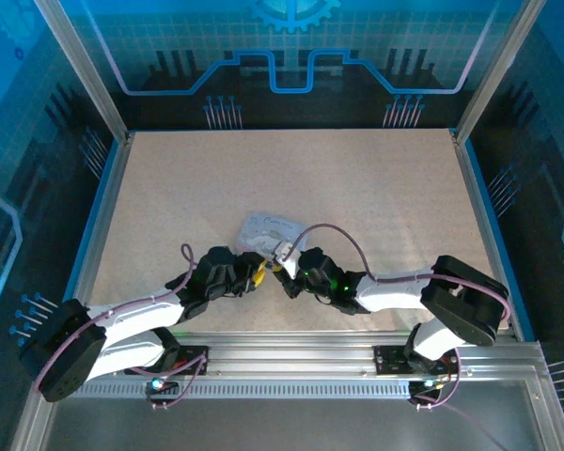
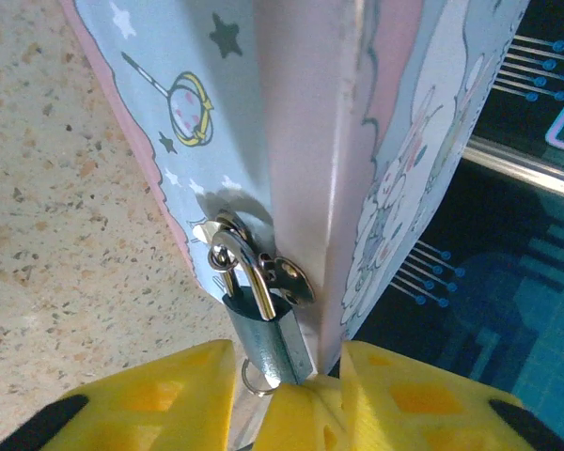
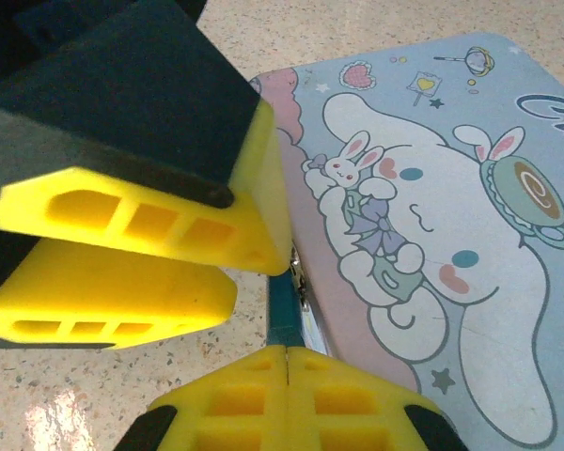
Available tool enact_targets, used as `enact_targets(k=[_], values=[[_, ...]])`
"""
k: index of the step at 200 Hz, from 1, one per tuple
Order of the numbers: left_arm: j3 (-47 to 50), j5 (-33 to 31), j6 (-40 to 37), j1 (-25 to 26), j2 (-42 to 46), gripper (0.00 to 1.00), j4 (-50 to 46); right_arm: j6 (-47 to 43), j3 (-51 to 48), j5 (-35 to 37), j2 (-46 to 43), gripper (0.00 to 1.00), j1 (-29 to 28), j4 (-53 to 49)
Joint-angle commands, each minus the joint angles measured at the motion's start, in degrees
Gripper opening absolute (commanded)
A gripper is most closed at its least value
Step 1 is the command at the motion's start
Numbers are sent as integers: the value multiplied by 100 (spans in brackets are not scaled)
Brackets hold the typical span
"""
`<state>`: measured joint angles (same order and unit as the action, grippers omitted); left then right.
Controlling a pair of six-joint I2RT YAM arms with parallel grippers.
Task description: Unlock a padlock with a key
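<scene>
The padlock [image 2: 268, 334], a small blue-grey metal block with a silver shackle, hangs from the hasp on the edge of the pale blue cartoon tin [image 2: 291, 113]. My left gripper [image 2: 289, 346] is open, one yellow finger [image 2: 150, 395] on each side of the lock. My right gripper [image 3: 287, 352] is shut at the lock's [image 3: 282, 315] bottom end. It pinches the key, whose blade is hidden. Only a thin wire ring [image 2: 252, 381] shows. From above, both grippers, left [image 1: 260, 274] and right [image 1: 280, 272], meet at the tin's [image 1: 268, 227] near edge.
The tin [image 3: 432, 235] lies flat on the speckled beige table [image 1: 357, 188], just in front of both arms. Aluminium rails [image 1: 103, 216] and blue panels wall the table at the sides and back. My left gripper's fingers [image 3: 150, 216] sit just left of the lock in the right wrist view.
</scene>
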<state>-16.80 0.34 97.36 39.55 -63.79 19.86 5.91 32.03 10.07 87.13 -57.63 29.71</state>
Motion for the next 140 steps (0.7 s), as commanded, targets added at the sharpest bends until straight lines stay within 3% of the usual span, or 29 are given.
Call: enact_targets(k=[1,41,92,115,140], values=[[-144,-101,-222,23,51,43,-291,132,-52,57,111,0,58,-8],[-317,-298,-804,-33,377,52,-1227,297,-144,-78,94,0,118,80],[-1153,-569,-2608,-534,973,71,-3162,630,-138,-572,-115,0,366,-269],[-1469,-318,-3441,-1037,907,79,-3591,792,-169,-869,-128,0,561,-368],[-1554,450,-4161,-1698,630,91,-3306,859,-197,-1039,-102,0,656,-352]])
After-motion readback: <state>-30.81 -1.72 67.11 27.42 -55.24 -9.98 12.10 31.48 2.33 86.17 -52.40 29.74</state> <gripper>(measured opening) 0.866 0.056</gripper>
